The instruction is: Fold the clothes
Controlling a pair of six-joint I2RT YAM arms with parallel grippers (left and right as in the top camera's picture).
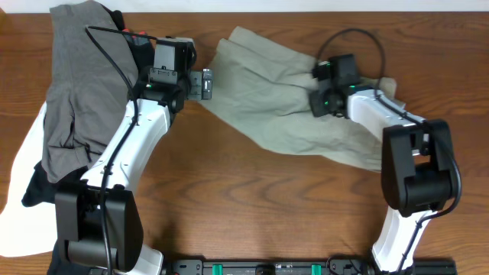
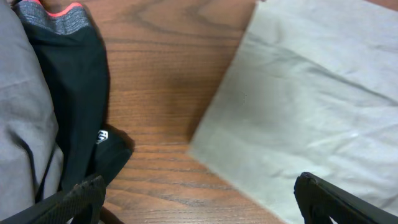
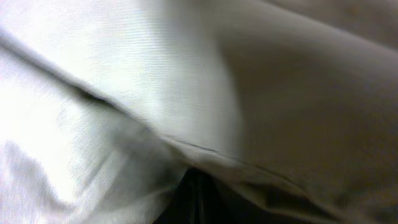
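The khaki-tan shorts (image 1: 283,107) lie rumpled on the wooden table, right of centre. My left gripper (image 1: 206,84) is open and empty just off the shorts' left edge. In the left wrist view its two fingers (image 2: 199,208) straddle the bare wood and the cloth's edge (image 2: 311,93). My right gripper (image 1: 315,90) is down in the upper right part of the shorts. In the right wrist view the pale cloth (image 3: 186,81) fills the frame and bunches over the dark jaws (image 3: 199,193), which look shut on a fold.
A pile of other garments lies at the left: a grey one (image 1: 76,84) on top, a black one (image 2: 74,93) with a coral-trimmed band beside my left gripper, and a white one (image 1: 23,191) at the table's left edge. Bare wood (image 1: 252,198) shows in front.
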